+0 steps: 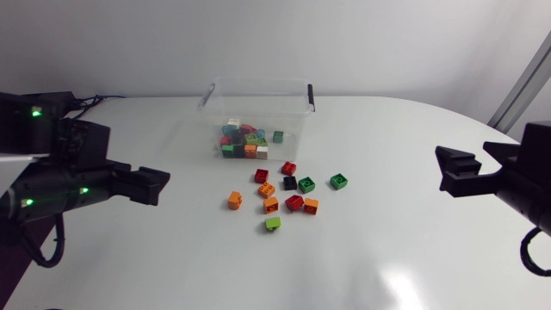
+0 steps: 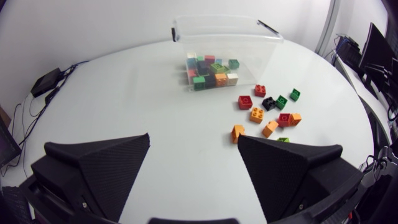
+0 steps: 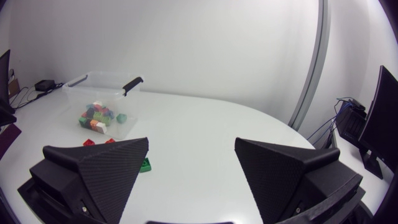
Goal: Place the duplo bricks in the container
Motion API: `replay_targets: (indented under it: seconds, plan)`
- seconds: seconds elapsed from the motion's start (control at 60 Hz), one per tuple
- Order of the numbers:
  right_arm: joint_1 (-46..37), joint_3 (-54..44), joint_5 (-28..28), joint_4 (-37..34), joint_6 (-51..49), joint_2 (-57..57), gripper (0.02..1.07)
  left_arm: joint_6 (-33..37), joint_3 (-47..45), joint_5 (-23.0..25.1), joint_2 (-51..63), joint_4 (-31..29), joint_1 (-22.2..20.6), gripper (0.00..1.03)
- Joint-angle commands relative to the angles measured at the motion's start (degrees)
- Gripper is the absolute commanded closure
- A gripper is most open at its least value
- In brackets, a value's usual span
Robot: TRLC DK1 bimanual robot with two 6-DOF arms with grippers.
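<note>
While several coloured plastic duplo bricks (image 1: 244, 140) lie inside the clear plastic container (image 1: 258, 83) at upper centre, about eleven loose bricks (image 1: 290, 182) are left mid-frame; left gripper (image 2: 194, 138) and right gripper (image 3: 192, 141) gape wide, empty.

The container (image 1: 258, 84) stands at the far middle of the tabletop (image 1: 387, 250), with a heap of bricks (image 1: 245, 142) in it. Just before it, a little to the right, loose bricks (image 1: 294, 202) lie scattered. The left tool (image 1: 153, 185) hangs well left of them and the right tool (image 1: 454, 172) well right, neither touching anything.
</note>
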Motion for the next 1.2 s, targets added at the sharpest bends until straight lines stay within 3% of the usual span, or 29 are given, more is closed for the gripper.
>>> replay_targets:
  seconds: [0.0,0.1,0.15,0.367,0.783,1.183]
  plan:
    - [1.3,3.9,0.8,-3.6,0.7,5.0,0.07,-1.0,4.3,-0.7,5.9,-2.4,-3.1,0.05]
    - [1.3,6.8,0.6,-6.3,0.3,9.8,0.07,0.1,7.8,-0.7,12.6,-4.6,-5.6,0.05]
    - [1.4,7.7,-0.5,-7.1,0.2,12.0,0.07,0.0,12.8,-0.6,19.7,-9.5,-6.6,0.06]
    - [2.5,10.3,-4.5,-10.4,-2.7,16.5,0.07,-3.2,23.2,0.9,34.9,-15.1,-7.2,0.06]
    - [5.4,18.1,-5.4,-18.1,-1.5,29.9,0.07,-8.0,35.3,2.4,52.5,-18.4,-11.1,0.08]
    - [7.9,19.4,-5.4,-16.5,-1.4,36.5,0.10,-8.6,40.0,1.7,61.7,-16.2,-12.2,0.27]
